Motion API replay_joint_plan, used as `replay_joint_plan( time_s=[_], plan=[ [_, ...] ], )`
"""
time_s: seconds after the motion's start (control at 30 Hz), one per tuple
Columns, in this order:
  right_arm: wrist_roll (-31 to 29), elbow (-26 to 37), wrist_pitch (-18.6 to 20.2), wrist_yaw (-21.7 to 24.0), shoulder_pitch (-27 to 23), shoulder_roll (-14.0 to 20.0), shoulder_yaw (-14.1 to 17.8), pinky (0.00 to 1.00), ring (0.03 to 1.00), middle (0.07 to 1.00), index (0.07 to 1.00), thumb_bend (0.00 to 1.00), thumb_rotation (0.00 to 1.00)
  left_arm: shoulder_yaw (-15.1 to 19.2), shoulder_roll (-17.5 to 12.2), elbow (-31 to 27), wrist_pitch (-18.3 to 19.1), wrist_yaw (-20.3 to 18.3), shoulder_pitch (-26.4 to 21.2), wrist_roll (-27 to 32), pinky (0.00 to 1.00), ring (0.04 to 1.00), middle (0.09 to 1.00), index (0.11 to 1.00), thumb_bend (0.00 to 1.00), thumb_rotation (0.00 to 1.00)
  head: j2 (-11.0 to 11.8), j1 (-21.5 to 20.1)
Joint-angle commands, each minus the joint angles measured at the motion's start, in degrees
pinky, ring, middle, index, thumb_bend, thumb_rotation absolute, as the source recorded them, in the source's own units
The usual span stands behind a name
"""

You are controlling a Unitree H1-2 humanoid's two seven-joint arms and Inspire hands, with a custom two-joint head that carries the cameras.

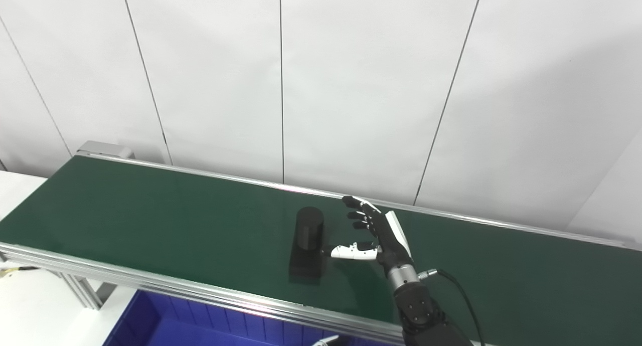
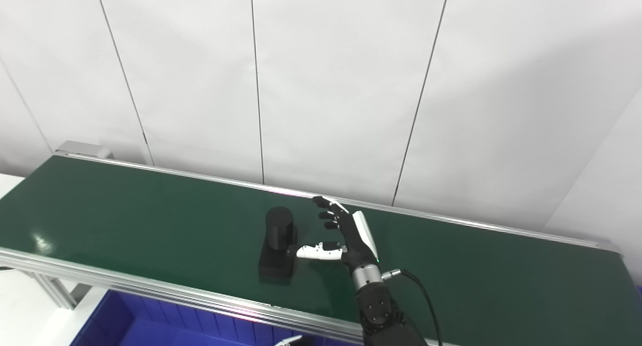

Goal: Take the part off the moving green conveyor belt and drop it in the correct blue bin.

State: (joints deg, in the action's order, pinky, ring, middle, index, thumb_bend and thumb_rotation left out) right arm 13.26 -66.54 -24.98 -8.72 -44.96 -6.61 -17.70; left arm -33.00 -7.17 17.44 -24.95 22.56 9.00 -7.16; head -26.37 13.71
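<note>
The right hand's fingers (image 1: 357,214) are spread wide and hold nothing, thumb reaching left toward the black part (image 1: 307,243), whether touching I cannot tell. The part stands on the green conveyor belt (image 1: 150,210) just left of the right hand (image 1: 378,233), its cylinder upright. The blue bin (image 1: 165,321) sits below the belt's near rail; a sliver of the left hand (image 1: 323,341) shows there, its state unreadable.

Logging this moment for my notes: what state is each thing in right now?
Black part: standing upright on the belt, not held.
Right hand: open, fingers spread, beside the part.
Green belt: carrying only the part.
Blue bin: below the belt's near edge, mostly cut off.
Left hand: barely visible, state unclear.
</note>
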Motion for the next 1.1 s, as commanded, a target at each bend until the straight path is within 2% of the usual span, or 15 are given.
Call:
replay_joint_plan(
  time_s=[0.0, 0.4, 0.83, 1.0, 1.03, 1.07],
  plan=[
    [0.26, 0.07, -1.93, -0.97, -3.92, -0.55, -0.16, 0.73, 0.805, 0.853, 0.820, 0.91, 0.22, -0.59, -0.29, -1.38, -1.98, 1.57, -0.20, -1.26, 0.73, 0.823, 0.840, 0.817, 0.99, 0.90, -0.18, -0.03],
    [0.70, -1.36, -1.93, -0.86, -4.62, -0.43, -0.44, 0.73, 0.805, 0.847, 0.809, 0.89, 0.25, -1.55, -0.71, -1.17, -1.98, 2.90, -0.36, -1.80, 0.73, 0.826, 0.844, 0.819, 1.00, 0.91, 0.03, -0.03],
    [0.00, -2.59, -1.94, 0.36, -5.62, 0.20, 0.69, 0.76, 0.837, 0.846, 0.808, 0.86, 0.25, -2.43, -1.04, -0.56, -1.98, 3.62, -0.83, -1.40, 0.73, 0.825, 0.842, 0.815, 1.00, 0.90, 0.23, -0.06],
    [-0.69, -2.97, -1.93, -0.23, -5.45, 0.06, 1.54, 0.70, 0.755, 0.778, 0.773, 0.80, 0.18, -2.63, -1.25, -1.03, -1.98, 3.77, -0.64, -1.49, 0.73, 0.826, 0.844, 0.819, 1.00, 0.91, 0.04, -0.16],
    [-0.72, -3.20, -1.93, -0.76, -5.48, -0.06, 1.80, 0.58, 0.641, 0.686, 0.716, 0.74, 0.07, -2.64, -1.26, -1.13, -1.98, 3.81, -0.59, -1.42, 0.73, 0.822, 0.841, 0.816, 1.00, 0.90, 0.04, -0.16],
    [-0.43, -3.66, -1.92, -2.06, -5.58, -0.23, 2.01, 0.55, 0.602, 0.655, 0.696, 0.73, 0.04, -2.73, -1.30, -1.18, -1.98, 3.90, -0.60, -1.49, 0.73, 0.821, 0.840, 0.815, 1.00, 0.90, -0.07, -0.17]
  ],
)
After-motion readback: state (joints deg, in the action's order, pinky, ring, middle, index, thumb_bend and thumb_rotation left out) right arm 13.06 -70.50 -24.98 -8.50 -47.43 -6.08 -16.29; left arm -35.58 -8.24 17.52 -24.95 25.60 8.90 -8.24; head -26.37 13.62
